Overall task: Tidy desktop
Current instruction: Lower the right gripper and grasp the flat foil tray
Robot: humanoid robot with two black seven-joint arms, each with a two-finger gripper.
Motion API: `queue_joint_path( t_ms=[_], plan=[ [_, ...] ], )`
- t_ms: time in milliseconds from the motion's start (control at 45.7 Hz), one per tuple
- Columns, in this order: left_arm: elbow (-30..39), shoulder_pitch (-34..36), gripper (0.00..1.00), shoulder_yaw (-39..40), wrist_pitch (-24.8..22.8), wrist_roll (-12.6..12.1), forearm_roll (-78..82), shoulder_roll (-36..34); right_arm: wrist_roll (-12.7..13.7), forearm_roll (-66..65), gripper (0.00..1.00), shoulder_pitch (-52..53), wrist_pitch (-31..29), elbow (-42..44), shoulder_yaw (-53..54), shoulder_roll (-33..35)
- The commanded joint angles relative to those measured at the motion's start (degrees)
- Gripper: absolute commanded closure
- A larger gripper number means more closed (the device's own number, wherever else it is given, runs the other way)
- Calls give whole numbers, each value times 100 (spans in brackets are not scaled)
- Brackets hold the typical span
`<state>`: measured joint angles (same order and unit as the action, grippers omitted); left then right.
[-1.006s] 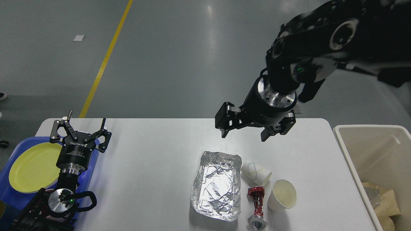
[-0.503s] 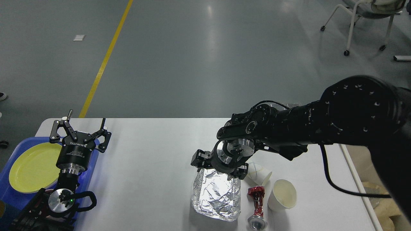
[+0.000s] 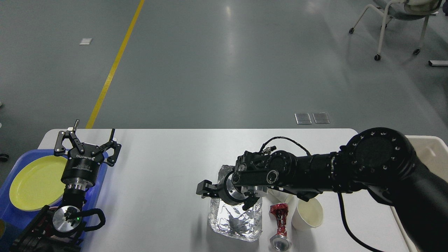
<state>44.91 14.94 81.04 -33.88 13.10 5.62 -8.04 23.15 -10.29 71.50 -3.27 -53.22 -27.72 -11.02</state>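
The desktop [image 3: 168, 168] fills the lower half of the head view, white, smooth and round-cornered. Most of its surface is bare. The litter sits grouped near the front edge, right of centre: a crumpled foil tray [image 3: 238, 217], a crushed red can [image 3: 280, 224] lying just beside it, and a paper cup [image 3: 308, 213] standing upright beyond the can. A second cup is largely hidden behind the arm.

Within the last second the right gripper [image 3: 225, 196] has come down from high above the far edge to the foil tray's far rim. Its fingers stand spread, one outside the tray's left wall and one over its interior, and nothing is held. This indicates that the tray is the item selected for removal; the grasp is not yet made.

The left gripper [image 3: 87, 145] has not moved. It stands near the left edge, fingers open and empty, over a blue tray [image 3: 101, 182] carrying a yellow plate [image 3: 35, 182]. A cream bin [image 3: 430, 150] stands off the right edge, mostly hidden.
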Motion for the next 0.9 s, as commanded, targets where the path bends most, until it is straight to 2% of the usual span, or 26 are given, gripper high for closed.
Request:
queue_joint_path(
  t_ms=[0, 153, 678, 744, 766, 831, 875],
  plan=[
    [0, 0, 4, 0, 5, -1, 0, -5, -12, -447, 2, -391, 292, 14, 293, 12],
    [0, 0, 4, 0, -4, -1, 0, -5, -21, -676, 2, -550, 310, -13, 812, 29],
    [0, 0, 4, 0, -4, -1, 0, 4, -30, -1467, 4, -989, 503, -39, 856, 38],
    [0, 0, 4, 0, -4, -1, 0, 4, -30, -1484, 13, -1007, 564, -91, 847, 38],
    [0, 0, 4, 0, -4, -1, 0, -5, -30, -1502, 20, -1007, 565, -127, 847, 38],
    [0, 0, 4, 0, 5, -1, 0, -5, -30, -1633, 53, -1007, 573, -180, 847, 38],
    [0, 0, 4, 0, 5, -1, 0, 4, -30, -1739, 64, -1016, 573, -188, 847, 38]
  ],
)
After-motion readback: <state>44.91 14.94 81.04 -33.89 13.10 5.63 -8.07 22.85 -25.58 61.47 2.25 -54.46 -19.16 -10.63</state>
